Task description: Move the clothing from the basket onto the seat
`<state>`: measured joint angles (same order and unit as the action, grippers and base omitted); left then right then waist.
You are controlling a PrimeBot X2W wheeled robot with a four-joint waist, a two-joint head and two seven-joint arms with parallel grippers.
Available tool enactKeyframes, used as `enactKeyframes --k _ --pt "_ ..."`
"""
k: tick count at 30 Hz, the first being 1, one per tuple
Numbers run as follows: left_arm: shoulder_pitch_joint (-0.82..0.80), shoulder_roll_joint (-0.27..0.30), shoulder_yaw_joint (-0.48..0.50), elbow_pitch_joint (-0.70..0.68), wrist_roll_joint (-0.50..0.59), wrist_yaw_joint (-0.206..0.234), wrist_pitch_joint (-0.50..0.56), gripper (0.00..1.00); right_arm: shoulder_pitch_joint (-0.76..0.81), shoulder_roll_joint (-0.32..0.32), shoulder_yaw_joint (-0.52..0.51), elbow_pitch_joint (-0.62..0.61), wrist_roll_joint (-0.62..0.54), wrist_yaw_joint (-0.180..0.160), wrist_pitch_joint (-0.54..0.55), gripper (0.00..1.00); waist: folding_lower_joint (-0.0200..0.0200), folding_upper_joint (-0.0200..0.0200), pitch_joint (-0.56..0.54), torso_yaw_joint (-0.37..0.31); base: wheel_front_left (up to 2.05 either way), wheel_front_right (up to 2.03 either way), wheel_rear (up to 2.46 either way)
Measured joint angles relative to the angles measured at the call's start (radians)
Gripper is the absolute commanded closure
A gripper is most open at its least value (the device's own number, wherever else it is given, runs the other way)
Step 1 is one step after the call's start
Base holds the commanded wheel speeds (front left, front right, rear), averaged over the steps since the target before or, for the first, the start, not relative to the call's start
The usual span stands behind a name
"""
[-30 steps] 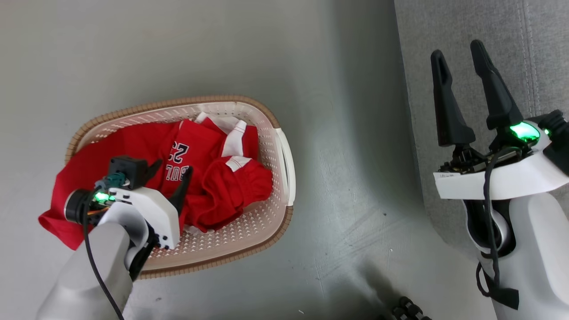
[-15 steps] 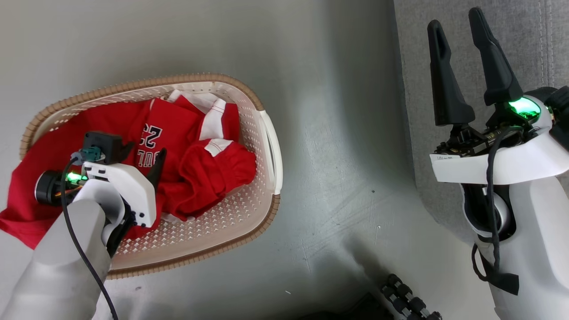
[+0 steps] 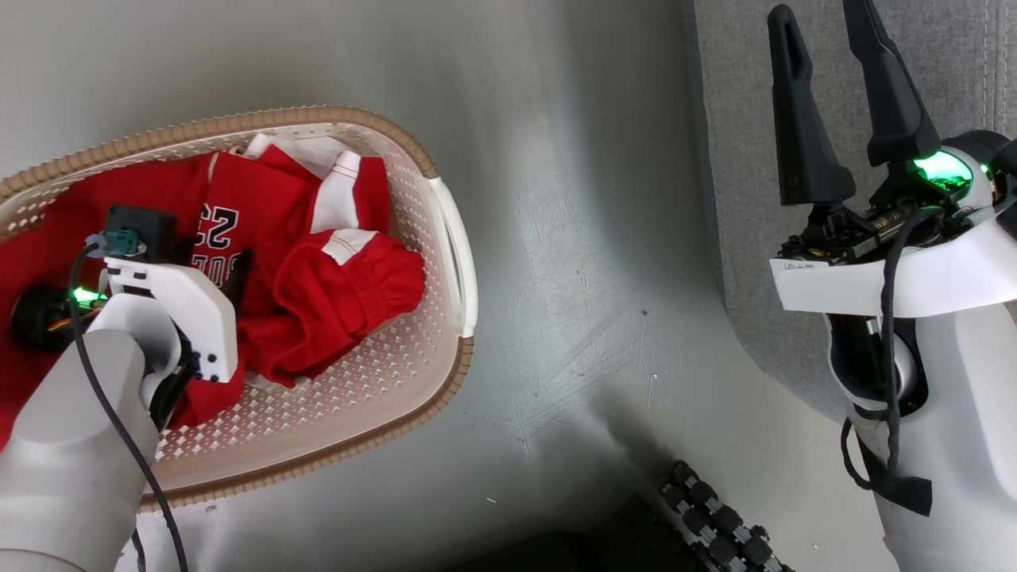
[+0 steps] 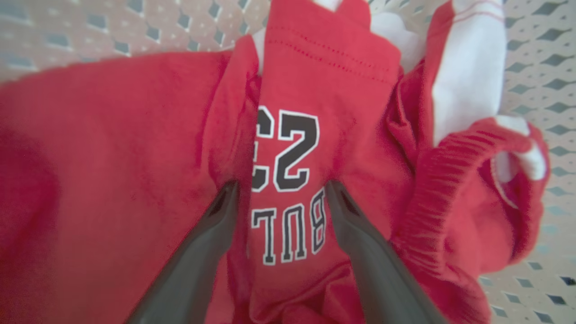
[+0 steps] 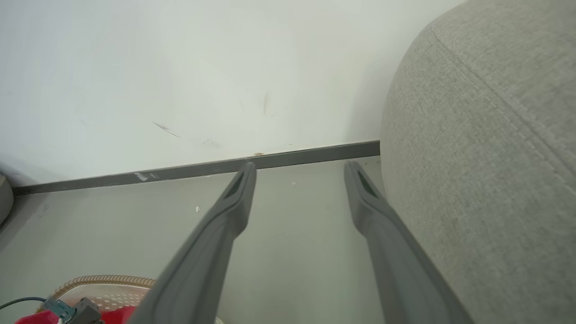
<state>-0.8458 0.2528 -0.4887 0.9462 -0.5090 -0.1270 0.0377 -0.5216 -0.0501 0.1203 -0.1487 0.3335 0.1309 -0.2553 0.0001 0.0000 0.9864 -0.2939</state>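
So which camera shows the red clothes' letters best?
Left wrist view: BUL and the number on the clothing look big. Head view has them small, partly behind the left gripper. Right wrist view catches a red scrap, no letters.

floor: grey, shiny | wall: white (one small dark mark) | dark strip: along the wall's bottom | bumpy black thing: on the floor

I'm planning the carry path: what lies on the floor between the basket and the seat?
In the head view, the stretch between the basket and the seat is bare grey floor, only scuffed.
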Motion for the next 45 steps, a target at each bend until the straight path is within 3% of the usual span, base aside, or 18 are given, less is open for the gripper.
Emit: enactKeyframes --k 18,19,20,22,23,45 --pt "-0.061 0.016 -0.033 0.080 0.020 0.001 0.042 0.00 -0.048 0.001 0.015 -0.003 0.018 0.000 0.000 0.00 0.0000 0.0000 0.047 -0.029 0.00 0.00 0.00" --pt "-0.062 0.014 -0.034 0.083 0.020 0.001 0.042 0.12 -0.051 0.001 0.015 -0.003 0.018 0.000 0.000 0.00 0.0000 0.0000 0.046 -0.029 0.00 0.00 0.00" --pt "-0.063 0.013 -0.035 0.085 0.020 0.001 0.043 0.51 -0.055 0.001 0.015 -0.003 0.018 0.000 0.000 0.00 0.0000 0.0000 0.046 -0.029 0.00 0.00 0.00" --pt "-0.065 0.008 -0.037 0.091 0.019 0.001 0.044 0.80 -0.058 0.001 0.014 -0.003 0.018 0.000 0.000 0.00 0.0000 0.0000 0.045 -0.029 0.00 0.00 0.00" --pt "-0.065 0.006 -0.038 0.094 0.019 0.001 0.044 1.00 -0.058 0.001 0.014 -0.002 0.018 0.000 0.000 0.00 0.0000 0.0000 0.044 -0.030 0.00 0.00 0.00" --pt "-0.080 -0.030 -0.074 0.078 0.006 0.000 -0.019 1.00 -0.084 0.001 -0.019 0.008 0.030 0.000 0.000 0.00 0.0000 0.0000 0.002 -0.020 0.00 0.00 0.00"
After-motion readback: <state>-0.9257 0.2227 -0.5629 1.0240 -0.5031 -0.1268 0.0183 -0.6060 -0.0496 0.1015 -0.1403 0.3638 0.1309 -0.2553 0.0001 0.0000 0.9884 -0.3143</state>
